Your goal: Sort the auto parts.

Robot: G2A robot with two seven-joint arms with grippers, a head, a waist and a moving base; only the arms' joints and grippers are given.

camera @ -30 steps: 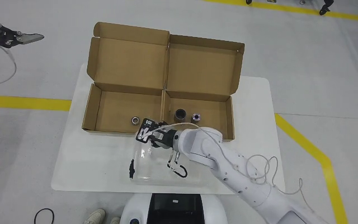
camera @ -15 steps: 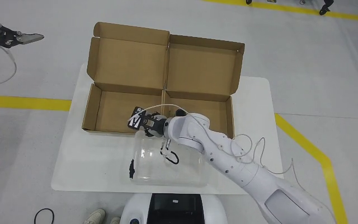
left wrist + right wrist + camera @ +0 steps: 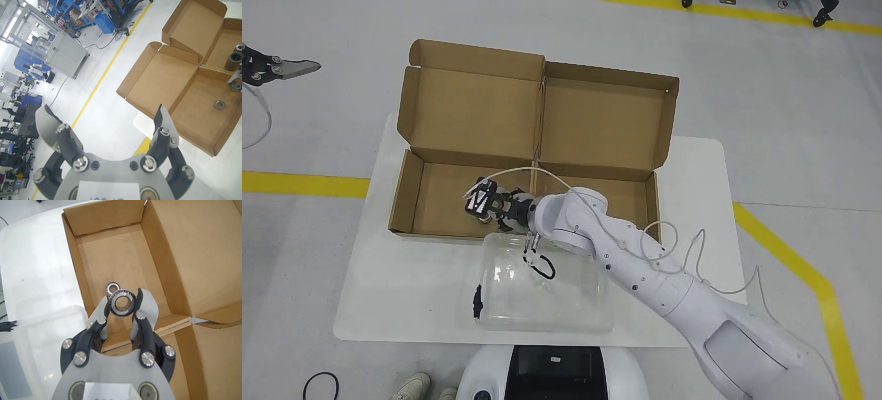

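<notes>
One bearing (image 3: 122,306) pinched between the fingers of the right gripper (image 3: 122,297), held above the floor of the left cardboard box (image 3: 79,262), just beside a smaller bearing (image 3: 112,288) lying flat there. Stretched in from the right across a clear tub (image 3: 502,305), wrist angled down toward the box. Well off the left side of the table (image 3: 372,290), left gripper (image 3: 102,111) spread wide, holding nothing.

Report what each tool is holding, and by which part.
The right tool grips a bearing by its outer rim, pinched across opposite sides. The left tool is open and holds nothing.
</notes>
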